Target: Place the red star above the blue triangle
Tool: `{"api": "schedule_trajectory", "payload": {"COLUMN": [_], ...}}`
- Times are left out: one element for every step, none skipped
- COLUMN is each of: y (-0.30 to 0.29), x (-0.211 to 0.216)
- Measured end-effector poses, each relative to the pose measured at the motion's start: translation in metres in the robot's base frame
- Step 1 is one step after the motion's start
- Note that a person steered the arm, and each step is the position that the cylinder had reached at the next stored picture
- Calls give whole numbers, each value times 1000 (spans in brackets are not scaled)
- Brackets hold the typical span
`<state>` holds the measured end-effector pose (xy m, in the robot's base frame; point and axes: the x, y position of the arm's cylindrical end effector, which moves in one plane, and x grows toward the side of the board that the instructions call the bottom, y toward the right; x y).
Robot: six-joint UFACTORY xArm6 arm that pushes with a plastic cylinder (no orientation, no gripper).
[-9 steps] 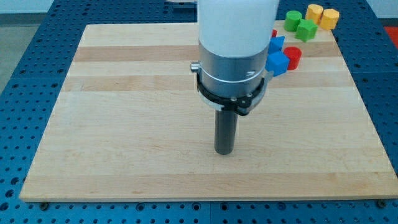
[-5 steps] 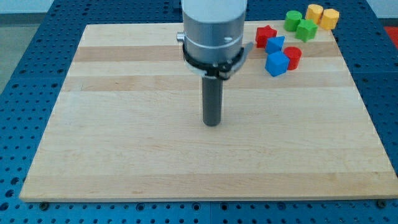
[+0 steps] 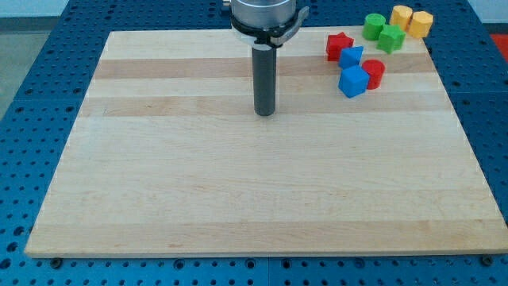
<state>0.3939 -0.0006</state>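
My tip [image 3: 264, 114] — arm's top cropped.

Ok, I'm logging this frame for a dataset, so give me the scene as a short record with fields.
tip: my tip on bare board, to the view's left of all blocks, touching none
red star: touching the upper-left of the blue triangle
blue cube: below the triangle, beside a red cylinder
corner group: two green blocks, two yellow blocks at the view's top right
surface: wooden board

rod upright, my tip [image 3: 264, 114] down, touching nothing
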Motion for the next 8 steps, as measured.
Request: {"api": "schedule_trajectory", "payload": {"y": [0,0,0,7,41,67,90,102], "x": [-20,-45,-50,-50,-61,-81,-93,-110]}}
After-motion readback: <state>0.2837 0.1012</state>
